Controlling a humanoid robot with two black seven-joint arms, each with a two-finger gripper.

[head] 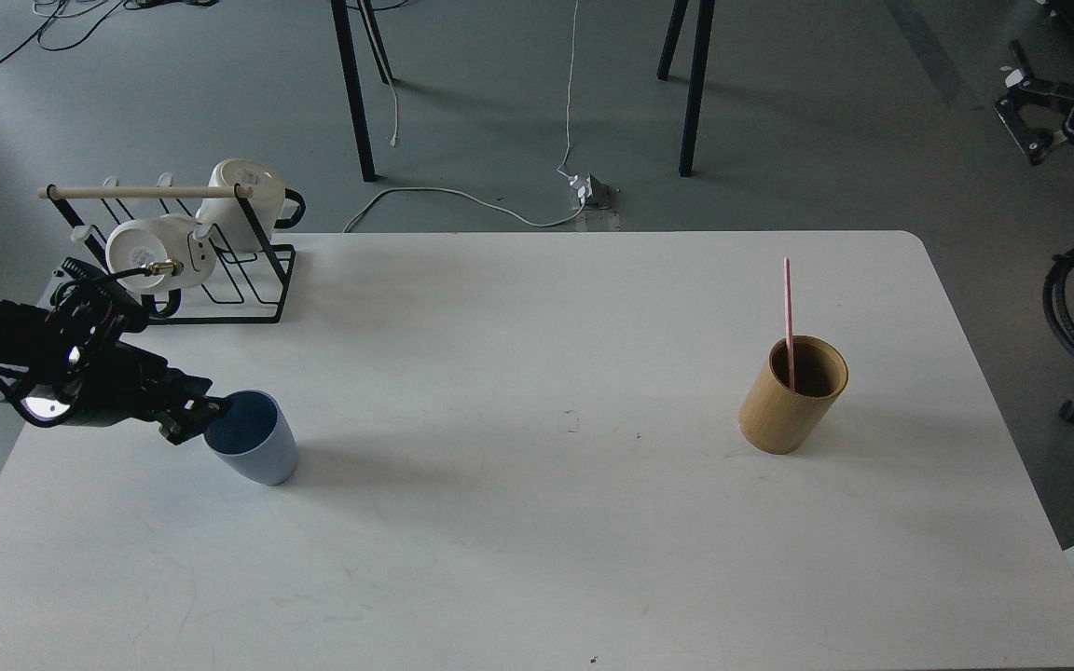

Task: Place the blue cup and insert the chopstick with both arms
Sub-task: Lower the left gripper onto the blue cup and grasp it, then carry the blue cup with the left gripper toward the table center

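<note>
Left gripper (206, 415) at lower left of frame, fingers right on the near rim of the blue cup (253, 436). Looks clamped on the rim, but it's dark, can't tell for sure. Cup upright on the white table (537, 559). Step in hand, I'd say: the cup grab/place. Chopstick (789, 321) is mid-right, standing in the tan cylinder (791, 396). Right gripper (1026, 116) is upper right, off-table, state unclear. Next up prob: firm hold, set cup, then right arm needs to reach for the chopstick.
</note>
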